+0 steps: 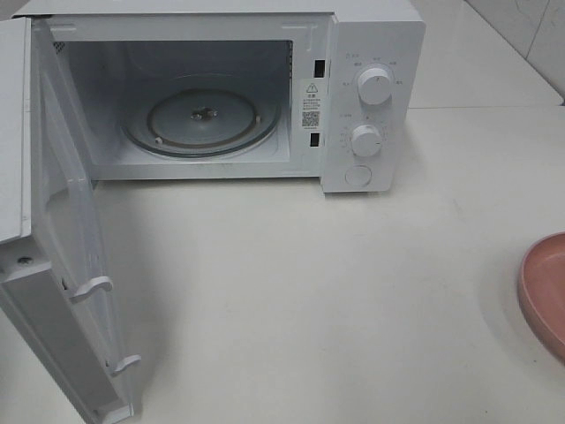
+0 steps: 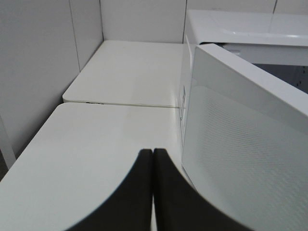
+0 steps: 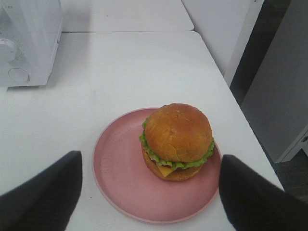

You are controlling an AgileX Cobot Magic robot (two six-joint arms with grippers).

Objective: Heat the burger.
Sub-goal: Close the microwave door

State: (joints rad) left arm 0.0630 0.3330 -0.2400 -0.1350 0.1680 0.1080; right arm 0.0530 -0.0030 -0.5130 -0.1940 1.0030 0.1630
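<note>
- White microwave door [image 1: 66,265] hangs swung fully out at far left, leaving the cavity clear for loading.
- Left hand [image 2: 152,192] sits beside that door with its fingers pressed together, gripping nothing; likely done with opening it.
- Glass turntable [image 1: 201,119] inside the microwave [image 1: 371,53] lies bare, ready to take food.
- Pink plate [image 3: 130,187] rests on the surface [image 1: 309,291] at the right edge, well apart from the oven.
- Burger [image 3: 177,140] stands upright on that plate.
- Right hand [image 3: 149,192] hovers above it, fingers spread wide either side, empty; looks lined up to grasp.
</note>
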